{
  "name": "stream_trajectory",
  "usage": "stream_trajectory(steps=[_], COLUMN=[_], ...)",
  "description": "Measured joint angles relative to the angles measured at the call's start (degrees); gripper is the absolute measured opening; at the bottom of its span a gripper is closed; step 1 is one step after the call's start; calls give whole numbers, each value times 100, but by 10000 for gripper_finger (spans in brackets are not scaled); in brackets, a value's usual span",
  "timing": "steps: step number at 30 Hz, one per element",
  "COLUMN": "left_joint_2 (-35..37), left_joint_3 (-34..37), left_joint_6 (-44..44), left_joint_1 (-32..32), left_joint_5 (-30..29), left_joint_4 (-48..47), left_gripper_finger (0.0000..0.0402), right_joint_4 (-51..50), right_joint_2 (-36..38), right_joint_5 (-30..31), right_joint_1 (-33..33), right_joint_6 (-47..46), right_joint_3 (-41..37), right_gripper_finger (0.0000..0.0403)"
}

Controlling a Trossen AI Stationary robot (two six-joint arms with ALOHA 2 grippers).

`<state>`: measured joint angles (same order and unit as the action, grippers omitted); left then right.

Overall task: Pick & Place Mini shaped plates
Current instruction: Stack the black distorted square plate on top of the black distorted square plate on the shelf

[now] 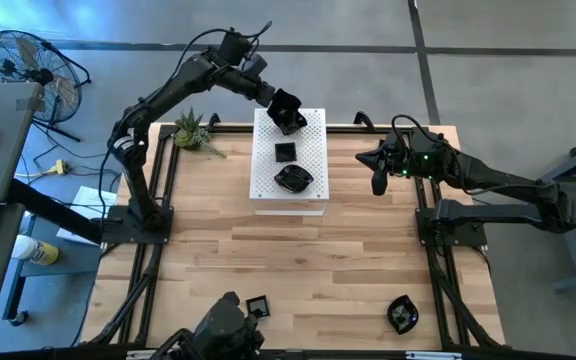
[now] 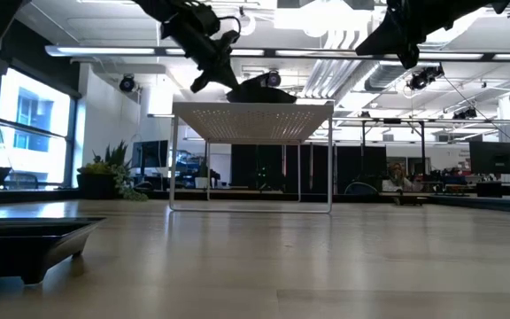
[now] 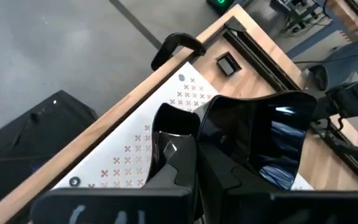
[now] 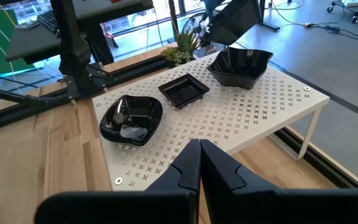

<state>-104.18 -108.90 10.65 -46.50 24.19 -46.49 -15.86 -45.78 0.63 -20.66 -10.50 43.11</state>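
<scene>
Wooden table [image 1: 298, 270], with a white perforated board [image 1: 313, 165] raised on thin legs at its far middle. Beyond the table, a fan [image 1: 23, 60] on the floor at the far left; on the far left corner, a small green plant [image 1: 193, 128].

Left arm reaching over the board's far end, left gripper [image 1: 286, 110] pinching a glossy black dish [image 3: 260, 137] by its rim, fingers pressed together on it. From the right wrist view, looks set down on the board or just touching it; cannot tell which for sure. Right arm waiting beside the board on the right, right gripper [image 1: 378, 180] empty, fingers pressed together.

On the board, 3 dishes in a row: the held one at the far end, a small square dish [image 1: 285, 152] in the middle, a wavy-edged bowl [image 1: 293, 179] nearest. Still on the table near the front edge: 1 small square dish [image 1: 258, 305] and 1 rounded dish [image 1: 402, 314], well apart.

Step in hand, judged: placing the dish at the board's far end. To do well: lower until the base sits flat, keep it level, spread the fingers only then, lift straight up clear of the rim. Keep clear of the square dish just beside it. Glossy surface likely slippery, so no sideways drag on release.
</scene>
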Motion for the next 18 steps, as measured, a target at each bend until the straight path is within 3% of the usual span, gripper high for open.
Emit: stream_trajectory(steps=[7, 18], left_joint_2=[0, 0], left_joint_3=[0, 0], left_joint_6=[-360, -1606], left_joint_1=[4, 92], left_joint_5=[-545, -591], left_joint_4=[14, 102], left_gripper_finger=[0, 0], right_joint_4=[2, 4], right_joint_2=[0, 0], right_joint_5=[8, 32], right_joint_1=[0, 1], right_joint_6=[2, 3], right_joint_3=[0, 1], right_gripper_finger=[6, 4])
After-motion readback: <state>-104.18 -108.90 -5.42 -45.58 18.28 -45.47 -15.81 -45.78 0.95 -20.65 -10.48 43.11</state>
